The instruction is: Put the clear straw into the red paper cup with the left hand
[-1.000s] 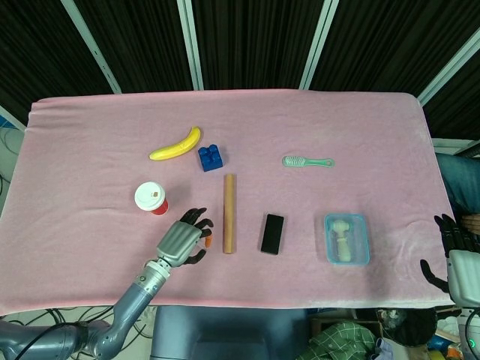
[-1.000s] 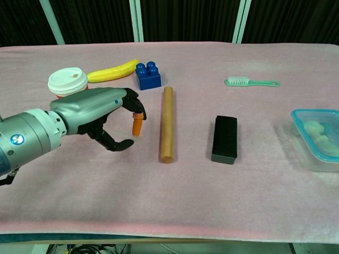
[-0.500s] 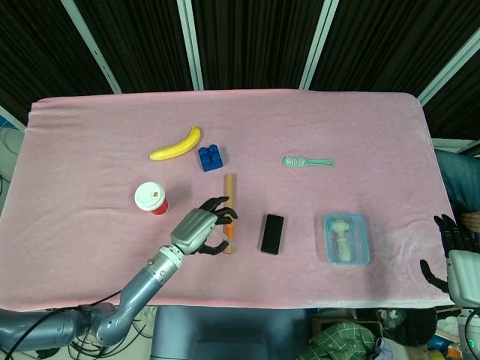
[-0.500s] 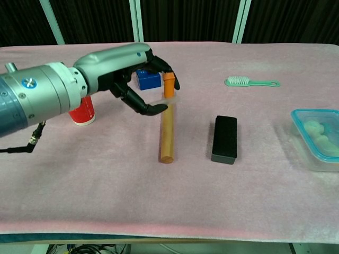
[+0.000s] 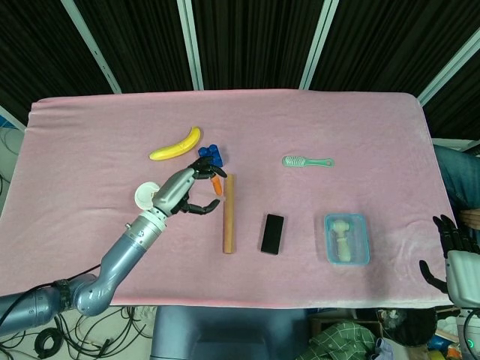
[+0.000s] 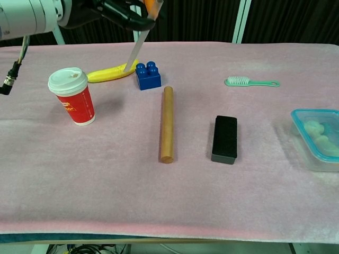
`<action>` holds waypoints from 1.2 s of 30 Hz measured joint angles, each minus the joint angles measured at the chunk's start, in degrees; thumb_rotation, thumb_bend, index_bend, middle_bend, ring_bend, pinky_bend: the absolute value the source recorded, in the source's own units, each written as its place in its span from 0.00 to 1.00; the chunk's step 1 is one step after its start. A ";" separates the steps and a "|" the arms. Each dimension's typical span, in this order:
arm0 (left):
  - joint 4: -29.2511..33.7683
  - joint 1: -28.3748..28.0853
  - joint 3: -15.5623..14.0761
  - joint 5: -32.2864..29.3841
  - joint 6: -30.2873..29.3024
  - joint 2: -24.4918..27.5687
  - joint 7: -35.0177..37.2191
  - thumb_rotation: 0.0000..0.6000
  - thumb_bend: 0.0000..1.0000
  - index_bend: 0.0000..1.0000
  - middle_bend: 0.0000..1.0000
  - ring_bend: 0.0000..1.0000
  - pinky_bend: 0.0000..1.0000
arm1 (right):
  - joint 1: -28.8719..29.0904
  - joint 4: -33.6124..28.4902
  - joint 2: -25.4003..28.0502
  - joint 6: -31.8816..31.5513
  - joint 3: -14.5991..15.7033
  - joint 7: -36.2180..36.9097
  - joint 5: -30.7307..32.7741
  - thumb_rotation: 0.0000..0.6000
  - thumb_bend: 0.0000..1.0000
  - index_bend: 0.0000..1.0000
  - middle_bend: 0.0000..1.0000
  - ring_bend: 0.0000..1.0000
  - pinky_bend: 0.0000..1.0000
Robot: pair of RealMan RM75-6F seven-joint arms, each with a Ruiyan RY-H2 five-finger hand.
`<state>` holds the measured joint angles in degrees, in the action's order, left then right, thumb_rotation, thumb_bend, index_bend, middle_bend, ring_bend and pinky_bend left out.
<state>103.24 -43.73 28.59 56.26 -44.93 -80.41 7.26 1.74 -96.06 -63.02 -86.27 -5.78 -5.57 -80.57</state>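
My left hand pinches the clear straw by its orange end and holds it in the air. In the chest view the left hand is at the top edge, and the straw slants down-left from it, its lower tip over the banana's end. The red paper cup with a white lid stands upright on the pink cloth, down-left of the straw. In the head view the hand's wrist partly covers the cup. My right hand hangs off the table's right edge with its fingers apart, holding nothing.
A banana and a blue brick lie behind the cup. A wooden rod, a black block and a clear box lie to the right, and a green brush lies further back.
My left hand has lifted the straw off the cloth and carried it up and back, from beside the wooden rod to above the cloth between the cup and the rod's back end. The right hand has not moved.
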 measured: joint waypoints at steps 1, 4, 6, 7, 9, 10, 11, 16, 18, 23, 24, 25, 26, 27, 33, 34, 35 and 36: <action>-0.01 -0.08 0.60 -0.54 0.47 0.57 1.18 1.00 0.39 0.66 0.29 0.04 0.11 | -0.01 -0.01 -0.01 -0.01 -0.01 0.00 0.02 1.00 0.26 0.06 0.04 0.16 0.20; -0.04 -0.42 2.42 -2.77 2.38 2.60 4.76 1.00 0.39 0.66 0.29 0.04 0.11 | -0.02 0.00 -0.02 0.01 -0.02 -0.04 0.10 1.00 0.26 0.06 0.04 0.16 0.20; 0.15 -0.64 3.52 -4.30 3.77 4.28 6.74 1.00 0.39 0.66 0.29 0.04 0.11 | 0.00 -0.01 -0.05 0.07 -0.02 -0.08 0.14 1.00 0.26 0.06 0.04 0.16 0.20; 0.31 -0.72 3.91 -4.75 4.29 5.02 7.41 1.00 0.39 0.66 0.29 0.04 0.11 | 0.01 0.00 -0.06 0.07 -0.02 -0.10 0.15 1.00 0.26 0.06 0.04 0.16 0.20; 0.86 -0.79 4.67 -5.50 5.19 6.74 8.64 1.00 0.39 0.66 0.30 0.04 0.11 | 0.02 0.02 -0.06 0.06 -0.04 -0.12 0.16 1.00 0.26 0.06 0.04 0.16 0.20; 1.17 -0.77 4.90 -5.69 5.39 7.47 9.00 1.00 0.39 0.66 0.30 0.04 0.11 | 0.01 0.02 -0.05 0.04 -0.05 -0.10 0.16 1.00 0.26 0.06 0.04 0.16 0.20; 1.51 -0.71 5.10 -5.83 5.54 8.19 9.38 1.00 0.39 0.66 0.30 0.04 0.11 | 0.00 0.02 -0.05 0.02 -0.07 -0.07 0.18 1.00 0.26 0.06 0.04 0.16 0.20; 2.75 0.94 5.95 -6.43 5.91 11.77 12.90 1.00 0.39 0.67 0.30 0.04 0.12 | 0.00 -0.02 -0.01 0.12 -0.04 0.02 0.22 1.00 0.26 0.06 0.04 0.16 0.20; 2.72 1.79 6.13 -6.64 6.33 12.82 14.72 1.00 0.39 0.67 0.30 0.04 0.12 | 0.01 -0.02 0.02 0.11 -0.02 -0.09 0.18 1.00 0.26 0.06 0.04 0.16 0.20; 2.53 4.05 6.39 -6.07 8.63 14.79 19.87 1.00 0.39 0.67 0.30 0.04 0.12 | -0.02 -0.08 0.02 -0.09 -0.04 -0.38 0.05 1.00 0.26 0.06 0.04 0.16 0.20; 2.44 4.71 6.51 -5.59 9.24 15.15 21.45 1.00 0.39 0.67 0.30 0.04 0.12 | -0.03 -0.07 0.01 -0.13 -0.03 -0.42 0.02 1.00 0.26 0.06 0.04 0.16 0.20; 2.34 5.24 6.64 -5.13 9.70 15.38 22.73 1.00 0.39 0.67 0.30 0.04 0.12 | -0.03 -0.06 0.00 -0.13 -0.02 -0.45 0.02 1.00 0.26 0.06 0.04 0.16 0.20; 2.22 5.79 6.78 -4.58 10.18 15.59 24.09 1.00 0.39 0.67 0.30 0.04 0.12 | -0.04 -0.04 0.00 -0.15 -0.02 -0.49 0.00 1.00 0.26 0.06 0.04 0.16 0.20; 1.99 6.58 7.00 -3.68 10.84 15.85 26.02 1.00 0.39 0.67 0.30 0.04 0.12 | -0.04 -0.04 0.00 -0.17 -0.02 -0.47 0.00 1.00 0.26 0.06 0.04 0.16 0.20; 0.08 10.33 8.18 2.38 14.18 16.67 35.75 1.00 0.39 0.67 0.30 0.04 0.12 | 0.00 0.10 -0.02 -0.19 -0.03 -0.53 -0.10 1.00 0.26 0.06 0.04 0.16 0.20; -0.29 10.81 8.35 3.51 14.64 16.73 37.15 1.00 0.39 0.67 0.30 0.04 0.12 | 0.00 0.12 -0.03 -0.20 -0.02 -0.56 -0.15 1.00 0.26 0.06 0.04 0.16 0.20; -0.67 11.27 8.51 4.70 15.06 16.78 38.55 1.00 0.39 0.67 0.30 0.04 0.12 | 0.01 0.14 -0.04 -0.23 -0.01 -0.60 -0.21 1.00 0.26 0.06 0.04 0.16 0.20; -1.23 11.84 8.67 6.29 15.59 16.82 40.36 1.00 0.39 0.68 0.30 0.04 0.12 | 0.00 0.14 -0.05 -0.25 0.00 -0.61 -0.22 1.00 0.26 0.06 0.04 0.16 0.20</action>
<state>102.02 -31.90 37.26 62.55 -29.34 -63.59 47.62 1.74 -95.92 -63.07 -86.51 -5.79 -6.19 -80.80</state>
